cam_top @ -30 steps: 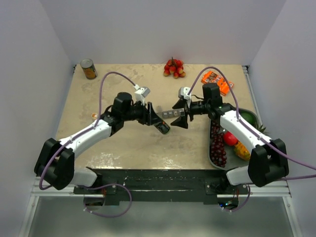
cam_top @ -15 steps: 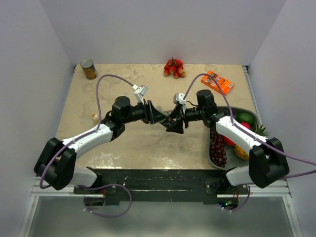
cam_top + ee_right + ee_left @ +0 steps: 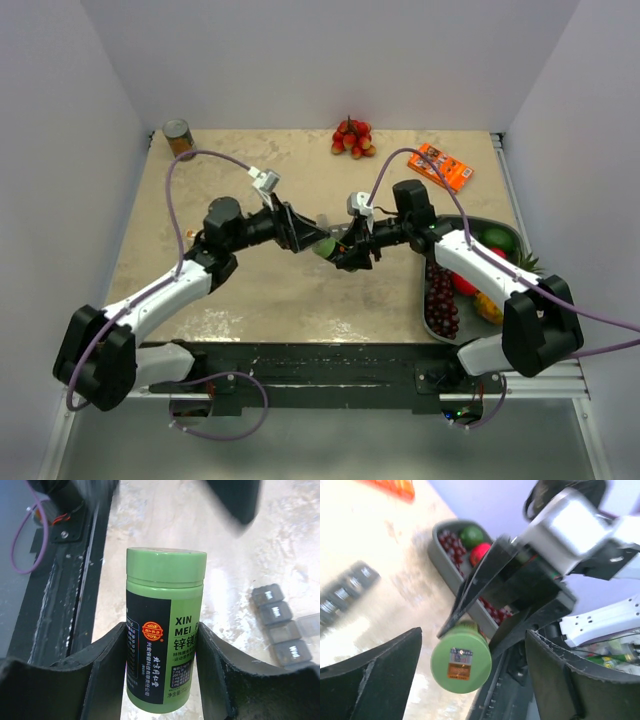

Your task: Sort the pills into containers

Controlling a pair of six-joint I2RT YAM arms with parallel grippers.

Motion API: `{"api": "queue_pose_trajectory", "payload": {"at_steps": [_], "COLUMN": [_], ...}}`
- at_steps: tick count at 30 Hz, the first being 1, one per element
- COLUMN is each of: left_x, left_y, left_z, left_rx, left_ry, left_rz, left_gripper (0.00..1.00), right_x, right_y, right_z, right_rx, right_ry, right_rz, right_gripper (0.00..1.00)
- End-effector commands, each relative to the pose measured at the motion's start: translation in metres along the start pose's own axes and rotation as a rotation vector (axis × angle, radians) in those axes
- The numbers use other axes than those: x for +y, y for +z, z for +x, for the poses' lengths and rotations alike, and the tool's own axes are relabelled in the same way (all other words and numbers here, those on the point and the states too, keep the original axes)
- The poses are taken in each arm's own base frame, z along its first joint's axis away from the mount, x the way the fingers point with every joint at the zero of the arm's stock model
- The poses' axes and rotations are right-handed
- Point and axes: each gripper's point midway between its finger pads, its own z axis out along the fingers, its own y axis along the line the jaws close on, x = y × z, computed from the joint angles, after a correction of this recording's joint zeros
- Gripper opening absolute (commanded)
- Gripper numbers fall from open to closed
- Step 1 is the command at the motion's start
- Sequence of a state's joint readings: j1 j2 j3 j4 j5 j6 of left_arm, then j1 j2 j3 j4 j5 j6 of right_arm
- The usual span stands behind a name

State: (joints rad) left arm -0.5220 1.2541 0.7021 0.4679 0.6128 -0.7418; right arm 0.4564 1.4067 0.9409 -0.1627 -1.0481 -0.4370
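Moved: since a second ago my left arm has risen and its fingers have spread, while my right fingers have closed in on the bottle.
Left gripper [image 3: 298, 232]: jaws wide apart, gripping nothing. The fingers are black wedges with rough-cut edges.
Right gripper [image 3: 352, 250]: clamped on the bottle [image 3: 165, 630], one curved black pad on each side of its lower body.
Bottle: smooth green plastic cylinder with a flat cap, a black label panel and a red-orange seal. Its round cap carries a small sticker and faces my left wrist camera.
Containers [image 3: 280, 625]: dark-grey strip of small square lidded cells with pale lettering, flat on the table at the right of my right wrist view, apart from the bottle.
Table [image 3: 250, 290]: beige, marbled, matte, with a black rail along its near edge.
Tray [image 3: 441, 562]: grey oblong with a rounded rim, filled with fruit, at the right table edge.
Room: bare tabletop lies left of and behind my grippers, which meet near the frame centre. The can [image 3: 180, 140] and packet [image 3: 440, 167] sit well back.
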Motion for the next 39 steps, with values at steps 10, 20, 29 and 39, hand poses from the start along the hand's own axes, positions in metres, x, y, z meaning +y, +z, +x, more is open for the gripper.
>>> {"api": "queue_pose_trajectory", "payload": {"at_steps": [10,20,29,39], "left_x": [-0.041,-0.039,-0.024,-0.019], "left_y": [-0.065,-0.037,-0.019,-0.013], "left_z": [0.012,0.034,0.041,0.049], "left_rx": [0.059,0.188,0.237,0.265], "left_ry": [0.797,1.003,1.043,1.016], "left_rz": [0.376,0.433,0.376,0.353], "left_gripper": [0.89,0.89,0.85,0.73], "right_x": [0.033,0.038,0.04,0.04], "right_y": [-0.008,-0.004,-0.004,-0.003], "right_z": [-0.016,-0.014,-0.014,-0.013], "right_rx": [-0.035,-0.031,-0.032,-0.03], "right_ry": [-0.17,-0.185,-0.185,-0.182], "right_rz": [-0.147,-0.17,-0.177,-0.176], "right_gripper": [0.0,0.0,0.0,0.0]}}
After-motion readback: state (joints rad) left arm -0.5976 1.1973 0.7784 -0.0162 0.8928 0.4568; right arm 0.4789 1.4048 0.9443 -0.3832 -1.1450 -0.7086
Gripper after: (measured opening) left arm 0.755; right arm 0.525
